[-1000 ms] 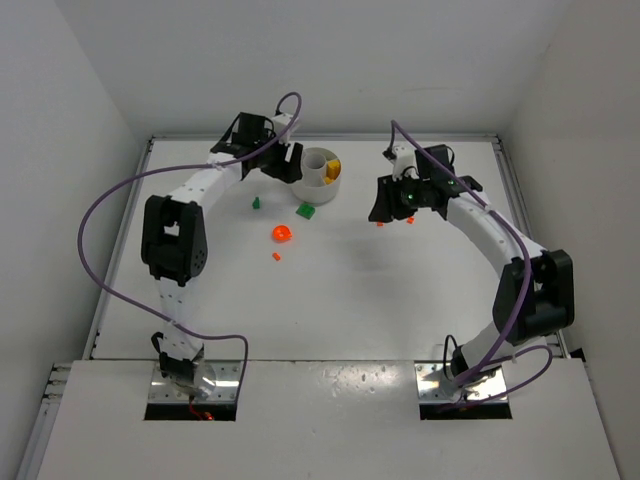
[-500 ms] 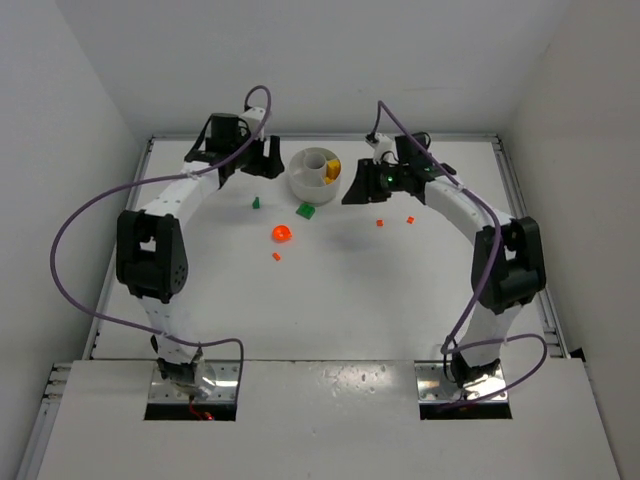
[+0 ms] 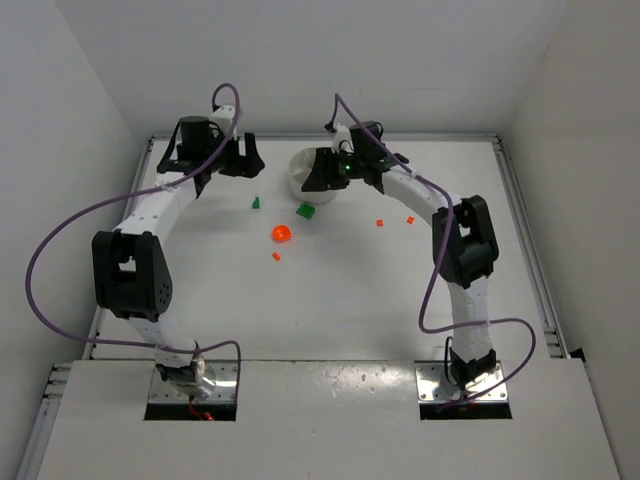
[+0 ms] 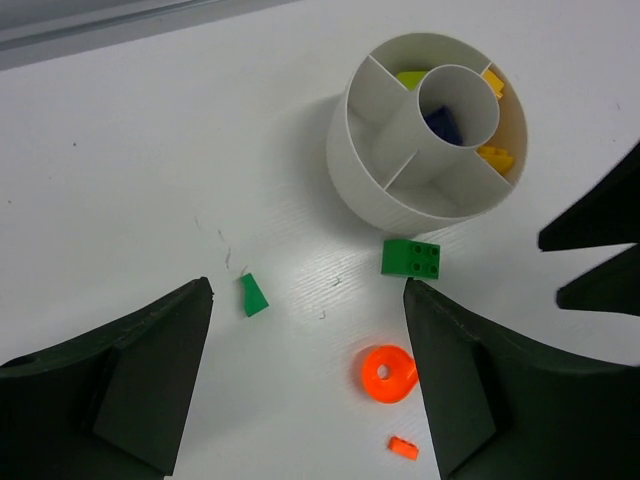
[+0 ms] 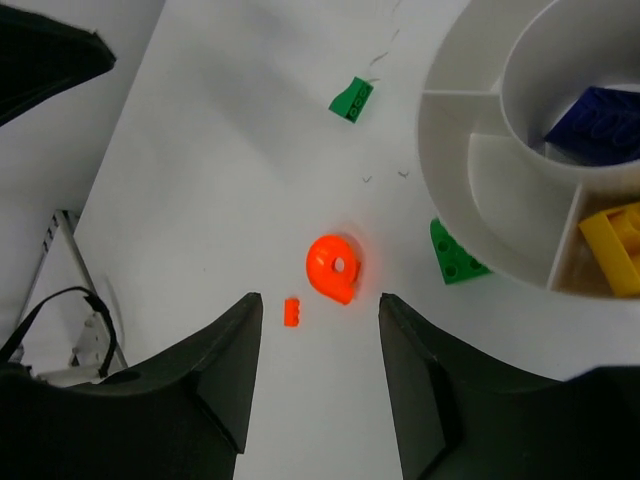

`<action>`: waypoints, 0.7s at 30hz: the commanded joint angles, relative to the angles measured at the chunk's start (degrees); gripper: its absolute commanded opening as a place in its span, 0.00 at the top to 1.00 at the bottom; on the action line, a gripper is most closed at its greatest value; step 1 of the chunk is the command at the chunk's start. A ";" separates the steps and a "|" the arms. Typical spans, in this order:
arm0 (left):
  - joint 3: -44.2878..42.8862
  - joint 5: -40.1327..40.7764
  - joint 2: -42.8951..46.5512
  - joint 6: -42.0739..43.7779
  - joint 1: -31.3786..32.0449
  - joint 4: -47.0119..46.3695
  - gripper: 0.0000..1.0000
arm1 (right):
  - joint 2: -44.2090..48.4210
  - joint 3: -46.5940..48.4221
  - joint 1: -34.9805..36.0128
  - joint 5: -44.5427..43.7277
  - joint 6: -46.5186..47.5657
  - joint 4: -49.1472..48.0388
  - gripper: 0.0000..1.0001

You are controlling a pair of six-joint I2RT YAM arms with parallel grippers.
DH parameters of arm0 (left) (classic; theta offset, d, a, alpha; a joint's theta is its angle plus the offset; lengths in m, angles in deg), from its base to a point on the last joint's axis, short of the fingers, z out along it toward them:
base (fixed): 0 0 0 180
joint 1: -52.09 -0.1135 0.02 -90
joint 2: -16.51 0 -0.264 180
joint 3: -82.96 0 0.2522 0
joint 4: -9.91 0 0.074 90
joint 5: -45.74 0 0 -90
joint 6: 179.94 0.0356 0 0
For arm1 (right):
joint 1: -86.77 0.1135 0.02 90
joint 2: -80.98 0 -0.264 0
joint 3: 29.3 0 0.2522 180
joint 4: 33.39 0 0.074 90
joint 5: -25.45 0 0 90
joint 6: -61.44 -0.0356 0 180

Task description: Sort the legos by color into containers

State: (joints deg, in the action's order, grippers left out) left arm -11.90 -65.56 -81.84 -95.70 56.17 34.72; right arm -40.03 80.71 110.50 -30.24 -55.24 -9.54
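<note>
A white table (image 3: 340, 300) sits boxed in by plain white walls, with both arms reaching to its far side.

The left gripper (image 4: 310, 380) hangs above the table left of the dish, its fingers spread wide with nothing between them. Below it lie a small green wedge piece (image 4: 254, 295), an orange-red round piece (image 4: 389, 372) and a tiny orange-red bit (image 4: 404, 448). A green brick (image 4: 410, 258) lies just beside the wall of the round white divided dish (image 4: 360, 170).

The right gripper (image 5: 320, 380) hovers over the near-left edge of the dish, its fingers apart and holding nothing. The round piece and the tiny bit show on the table in the gap between its fingers.

Inside the dish, a dark blue-purple brick (image 4: 440, 122) lies in the centre well. Yellow bricks (image 4: 495, 155) occupy one wedge and a lime piece (image 4: 410, 76) another.

Two more orange-red bits (image 3: 380, 222) lie on the table to the right of the dish, well apart from the rest.
</note>
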 commanded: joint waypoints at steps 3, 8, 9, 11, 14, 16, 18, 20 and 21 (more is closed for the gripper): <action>0.94 -1.73 4.12 -1.45 -1.70 -1.82 0.17 | -3.00 6.06 1.76 -5.37 -1.10 -3.58 0.40; 2.00 -2.26 4.13 -2.06 -2.23 -2.34 0.16 | -3.52 6.67 2.29 -10.21 -1.62 -5.87 0.30; 2.52 -2.26 4.13 -2.06 -2.23 -2.35 0.16 | -3.53 6.67 2.29 -11.35 -1.62 -6.48 0.29; 3.14 -2.26 4.65 -2.06 -2.23 -2.87 0.16 | -4.06 6.67 2.82 -12.50 -2.15 -7.09 0.29; 3.14 -2.26 4.65 -2.59 -2.23 -3.40 0.16 | -4.06 5.88 3.34 -14.08 -2.15 -7.63 0.29; 3.14 -2.26 4.65 -2.59 -2.76 -3.40 0.16 | -4.75 6.58 3.34 -14.87 -2.15 -7.63 0.29; 3.14 -2.26 4.65 -2.59 -2.76 -3.40 0.16 | -5.46 6.59 3.96 -15.58 -2.15 -7.63 0.29; 3.14 -2.26 4.65 -2.59 -2.76 -3.40 0.16 | -6.16 7.11 4.48 -16.11 -1.54 -7.63 0.29; 3.14 -2.26 4.65 -3.11 -2.76 -3.40 0.16 | -6.17 7.81 4.49 -16.63 -1.01 -7.02 0.29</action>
State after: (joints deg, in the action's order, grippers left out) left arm -8.71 -66.94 -80.24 -97.87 54.24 33.63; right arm -45.13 85.28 113.82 -44.62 -56.90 -14.59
